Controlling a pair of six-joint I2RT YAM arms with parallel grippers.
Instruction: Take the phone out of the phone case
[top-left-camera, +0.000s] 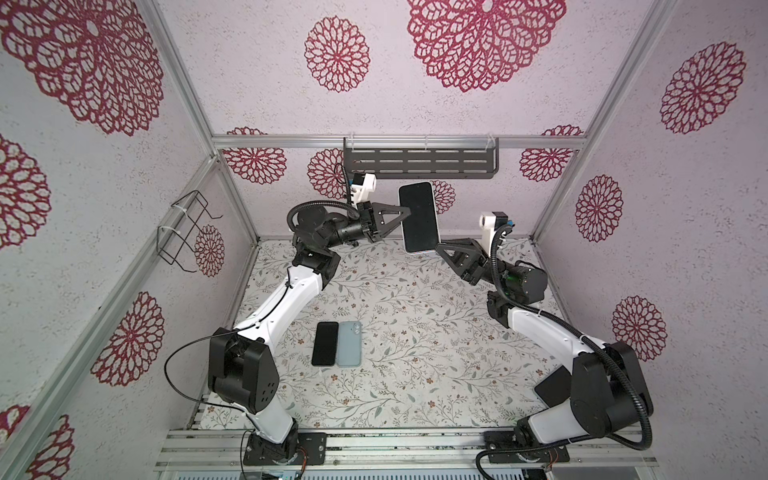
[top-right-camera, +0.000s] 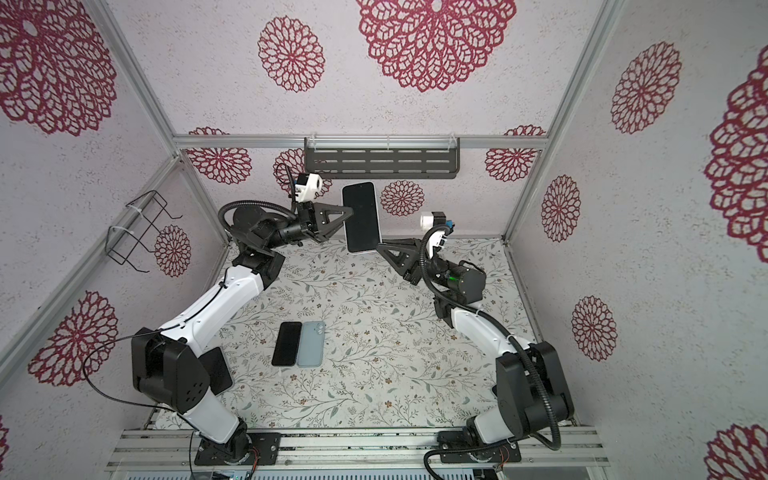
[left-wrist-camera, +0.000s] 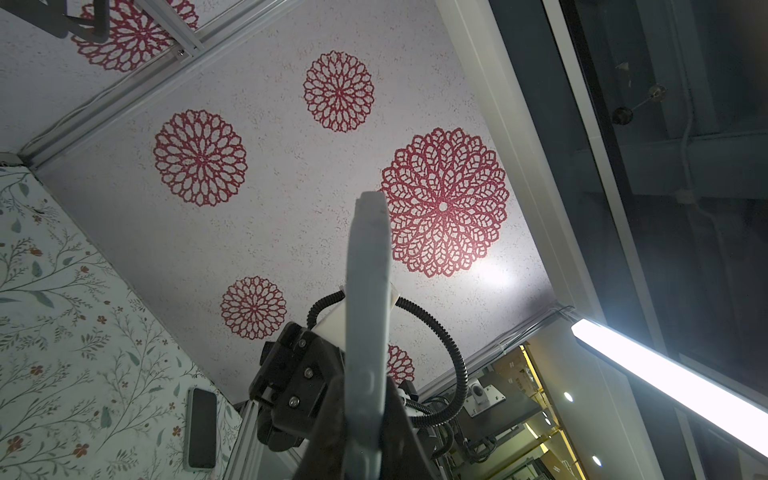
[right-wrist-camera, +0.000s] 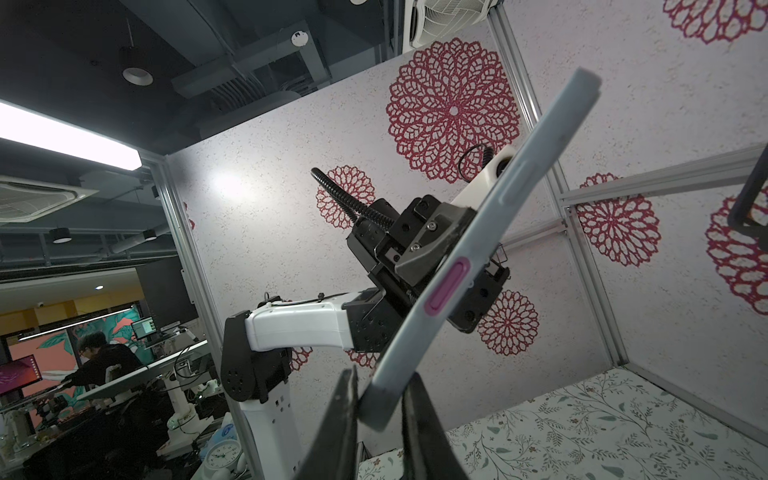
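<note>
In both top views a phone (top-left-camera: 419, 217) (top-right-camera: 361, 217) with a black screen hangs upright above the back of the table, inside a pale phone case. The left gripper (top-left-camera: 409, 212) (top-right-camera: 351, 212) is shut on the case's left long edge. In the left wrist view the case edge (left-wrist-camera: 368, 291) rises from between that gripper's fingers (left-wrist-camera: 365, 386). The right gripper (top-left-camera: 437, 248) (top-right-camera: 377, 248) reaches the case's lower right corner. In the right wrist view the pale case (right-wrist-camera: 490, 232) with its pink button sits with that corner pinched between the right gripper's fingers (right-wrist-camera: 380, 399).
On the floral table (top-left-camera: 415, 374) lie a second black phone (top-left-camera: 325, 343) and a blue-grey case (top-left-camera: 349, 343), side by side left of centre. A dark slotted shelf (top-left-camera: 419, 162) hangs on the back wall just above the held phone. A wire rack (top-left-camera: 187, 228) hangs on the left wall.
</note>
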